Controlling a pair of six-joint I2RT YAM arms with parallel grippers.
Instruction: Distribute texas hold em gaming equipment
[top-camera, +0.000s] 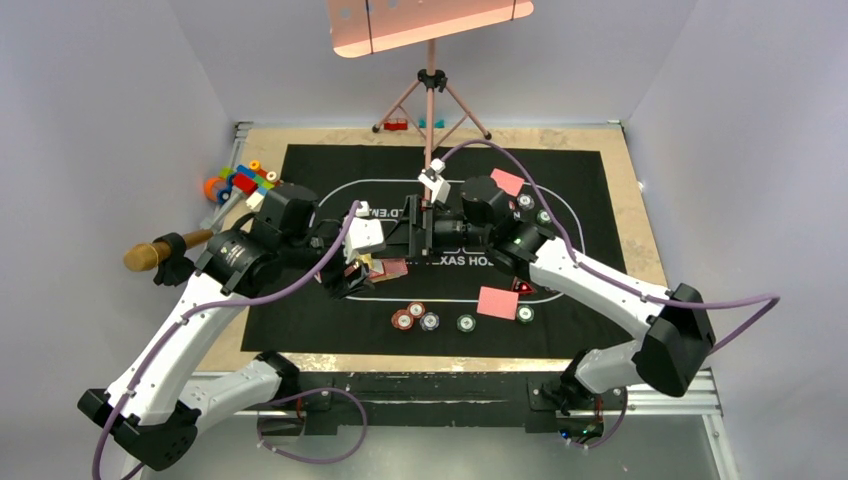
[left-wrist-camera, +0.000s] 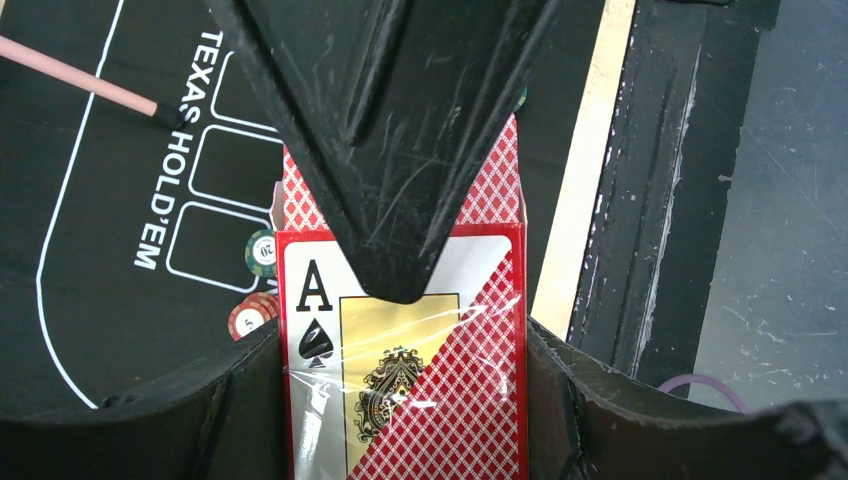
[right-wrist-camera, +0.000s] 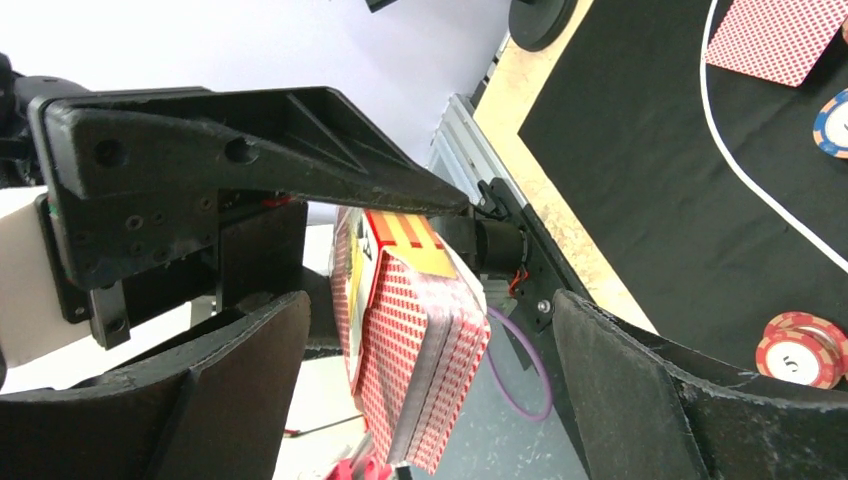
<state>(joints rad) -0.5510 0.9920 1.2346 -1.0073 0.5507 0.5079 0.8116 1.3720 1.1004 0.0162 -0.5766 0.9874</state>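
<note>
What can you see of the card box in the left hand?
The card box is red-checked, with a white corner bearing an A and a spade, a gold crest panel and wrinkled clear wrap. Its top flap stands open. The left hand is shut on it, gripping its narrow sides and holding it in the air over the mat. The right hand stands open around its end, apparently not touching.

1. On the black mat (left-wrist-camera: 90, 150), white lettering: "TEXAS HOLD'EM", read whole from my left wrist; from above only "TEXAS HO" shows.
2. On the card box (left-wrist-camera: 420, 400) face: a black "A" over a spade sign.
3. On the green chip (left-wrist-camera: 263, 250): "20".
4. On the red chip (left-wrist-camera: 248, 320): "5".
</note>
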